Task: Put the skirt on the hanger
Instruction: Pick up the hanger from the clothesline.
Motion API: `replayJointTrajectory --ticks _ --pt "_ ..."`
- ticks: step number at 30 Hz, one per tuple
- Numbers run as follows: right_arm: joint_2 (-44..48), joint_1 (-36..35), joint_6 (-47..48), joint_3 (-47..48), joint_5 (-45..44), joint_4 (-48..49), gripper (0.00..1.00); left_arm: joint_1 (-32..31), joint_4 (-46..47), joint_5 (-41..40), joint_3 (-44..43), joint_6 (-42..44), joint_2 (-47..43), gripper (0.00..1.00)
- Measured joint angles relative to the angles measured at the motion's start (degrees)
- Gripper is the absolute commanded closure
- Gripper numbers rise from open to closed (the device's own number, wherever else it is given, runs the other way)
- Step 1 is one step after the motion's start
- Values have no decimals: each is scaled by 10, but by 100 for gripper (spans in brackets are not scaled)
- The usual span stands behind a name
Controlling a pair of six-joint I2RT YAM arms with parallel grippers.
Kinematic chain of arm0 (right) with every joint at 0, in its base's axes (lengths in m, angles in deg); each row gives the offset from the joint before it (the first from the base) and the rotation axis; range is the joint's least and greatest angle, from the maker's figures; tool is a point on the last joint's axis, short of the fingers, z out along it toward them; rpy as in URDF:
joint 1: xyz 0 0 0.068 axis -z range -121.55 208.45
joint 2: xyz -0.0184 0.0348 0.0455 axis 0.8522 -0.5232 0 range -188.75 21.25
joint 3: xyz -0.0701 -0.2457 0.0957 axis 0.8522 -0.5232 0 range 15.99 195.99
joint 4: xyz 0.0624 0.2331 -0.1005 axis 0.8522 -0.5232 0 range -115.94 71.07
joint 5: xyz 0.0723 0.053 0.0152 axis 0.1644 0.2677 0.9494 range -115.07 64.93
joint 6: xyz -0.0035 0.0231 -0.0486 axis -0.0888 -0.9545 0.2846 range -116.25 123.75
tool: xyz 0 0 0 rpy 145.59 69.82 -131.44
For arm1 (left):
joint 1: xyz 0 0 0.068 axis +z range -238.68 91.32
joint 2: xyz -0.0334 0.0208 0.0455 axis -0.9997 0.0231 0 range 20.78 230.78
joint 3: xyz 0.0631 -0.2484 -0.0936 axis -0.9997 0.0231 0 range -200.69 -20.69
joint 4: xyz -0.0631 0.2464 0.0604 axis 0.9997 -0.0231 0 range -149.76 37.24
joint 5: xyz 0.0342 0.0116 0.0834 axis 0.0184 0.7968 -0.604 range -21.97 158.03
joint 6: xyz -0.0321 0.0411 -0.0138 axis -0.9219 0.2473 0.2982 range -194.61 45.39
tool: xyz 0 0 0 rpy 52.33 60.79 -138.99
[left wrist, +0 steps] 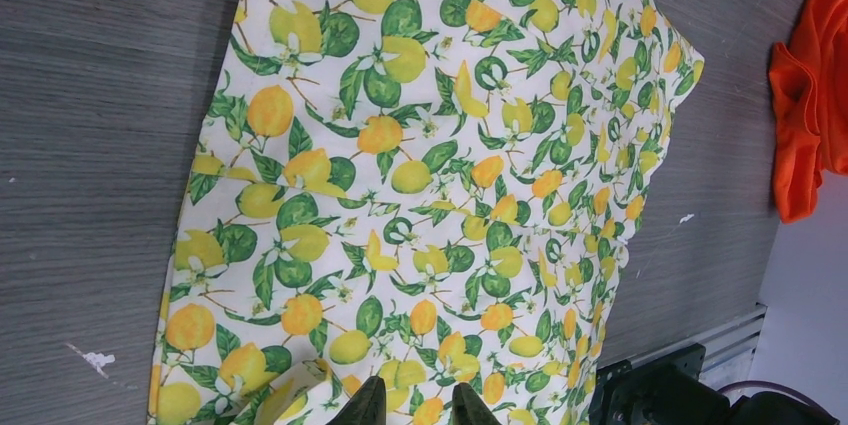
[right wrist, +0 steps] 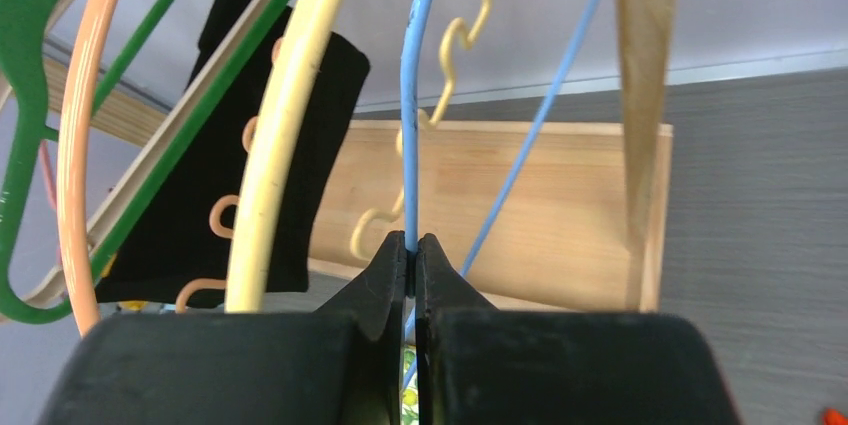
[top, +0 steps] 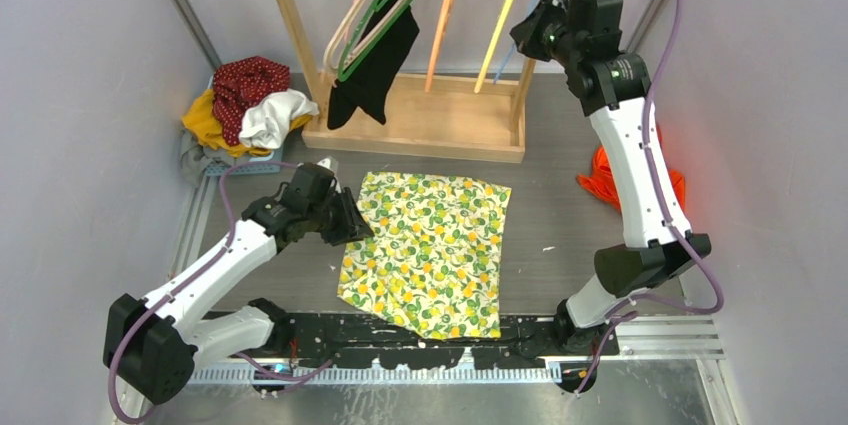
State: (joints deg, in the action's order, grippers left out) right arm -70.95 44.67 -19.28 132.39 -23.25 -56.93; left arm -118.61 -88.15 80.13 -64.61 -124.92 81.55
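The skirt (top: 430, 245), white with a lemon and leaf print, lies flat on the grey table; it also fills the left wrist view (left wrist: 430, 175). My left gripper (top: 355, 228) is low at the skirt's left edge, its fingertips (left wrist: 372, 407) slightly apart over the cloth beside a small turned-up fold. My right gripper (top: 527, 37) is raised at the rack's right post. In the right wrist view it (right wrist: 411, 245) is shut on the thin blue wire hanger (right wrist: 408, 95), which hangs among the other hangers.
A wooden rack (top: 420, 130) at the back holds green, pink, orange and yellow hangers, and a black garment (top: 375, 65) behind the green one. A pile of clothes (top: 245, 105) lies back left. An orange garment (top: 600, 183) lies at the right.
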Motion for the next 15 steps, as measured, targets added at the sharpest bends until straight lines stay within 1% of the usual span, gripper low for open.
replayJointTrajectory --ticks 6,15 --pt "37 2 24 -10 -45 -37 99 0 0 1 0 0 0 70" --pt "102 31 50 -25 -53 -82 99 0 0 1 0 0 0 70"
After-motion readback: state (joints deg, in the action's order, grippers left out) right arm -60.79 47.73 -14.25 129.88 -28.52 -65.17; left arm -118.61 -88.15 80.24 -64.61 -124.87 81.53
